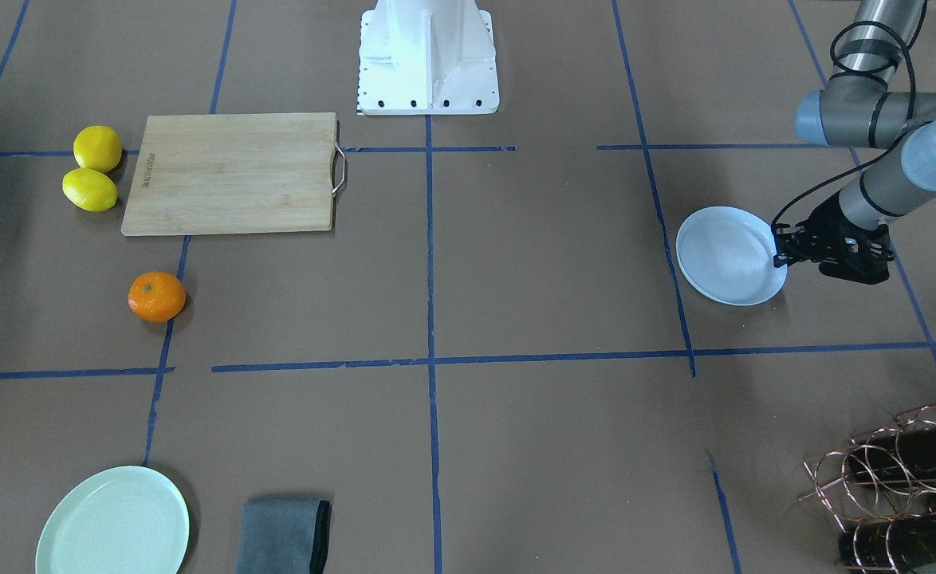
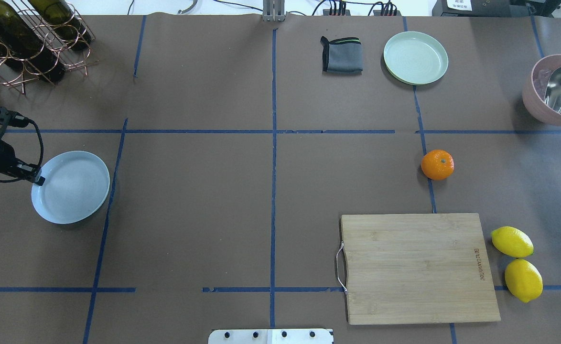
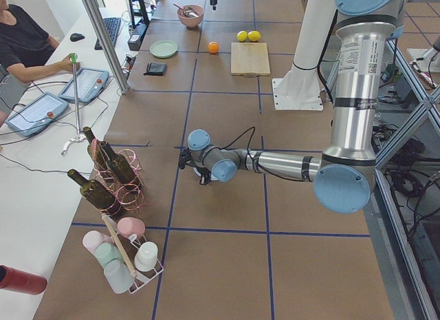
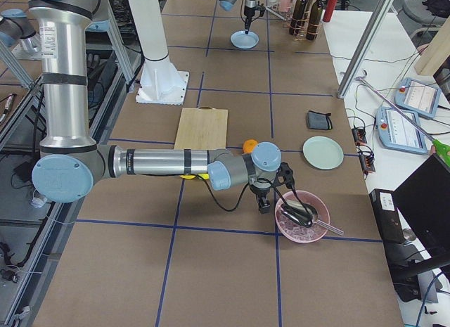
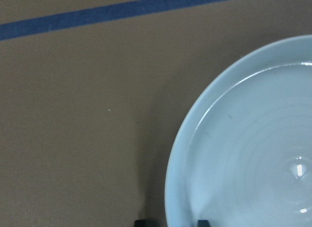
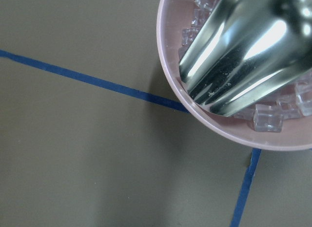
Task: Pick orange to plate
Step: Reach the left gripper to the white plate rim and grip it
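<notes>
On the bench (image 1: 516, 263), the plate (image 1: 727, 255) sits at the left claw (image 1: 780, 257), fingers set narrow astride its rim; clamped or not, can't tell. The orange (image 1: 156, 296) lies far across, nearer the right claw (image 4: 264, 202), which is wide open.

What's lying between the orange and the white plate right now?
Only brown table paper crossed by blue tape lines; the overhead view shows that stretch bare from orange to plate.
</notes>
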Tool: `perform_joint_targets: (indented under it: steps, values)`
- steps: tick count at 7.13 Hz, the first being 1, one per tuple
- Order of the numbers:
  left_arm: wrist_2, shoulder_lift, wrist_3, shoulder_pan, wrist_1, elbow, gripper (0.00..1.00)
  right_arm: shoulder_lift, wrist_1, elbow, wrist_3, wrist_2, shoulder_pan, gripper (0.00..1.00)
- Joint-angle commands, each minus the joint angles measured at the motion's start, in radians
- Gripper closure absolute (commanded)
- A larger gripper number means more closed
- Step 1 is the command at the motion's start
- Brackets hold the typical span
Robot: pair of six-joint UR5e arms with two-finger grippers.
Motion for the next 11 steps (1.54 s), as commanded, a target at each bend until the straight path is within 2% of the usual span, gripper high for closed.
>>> perform_joint_targets:
  steps: [1,2,3,4,5,6,7,9,11]
  values:
    - [-0.148,-0.031,-0.054,-0.001,0.022,-0.099,1.00,0.009,0.000,0.008,0.005,0.001,0.000,0.00]
    - [-0.190,-0.139,-0.255,-0.001,0.021,-0.099,1.00,0.010,0.000,0.023,0.046,0.003,0.000,0.00]
    - [-0.194,-0.284,-0.522,0.004,0.019,-0.087,1.00,0.013,0.000,0.031,0.070,0.003,0.000,0.00]
    - [-0.181,-0.386,-0.732,0.080,0.014,-0.084,1.00,0.016,0.000,0.032,0.071,0.003,0.000,0.00]
    - [-0.102,-0.472,-0.867,0.184,0.017,-0.069,1.00,0.025,0.000,0.032,0.071,0.003,0.000,0.00]
    - [0.053,-0.552,-0.972,0.272,0.017,-0.023,1.00,0.027,0.000,0.031,0.071,0.003,0.000,0.00]
    - [0.125,-0.584,-0.982,0.324,0.011,0.038,1.00,0.030,0.000,0.031,0.071,0.003,0.000,0.00]
    - [0.142,-0.624,-0.982,0.346,0.010,0.106,1.00,0.032,0.000,0.031,0.071,0.003,0.000,0.00]
    - [0.202,-0.629,-0.982,0.393,0.007,0.131,1.00,0.039,0.000,0.031,0.071,0.003,-0.002,0.00]
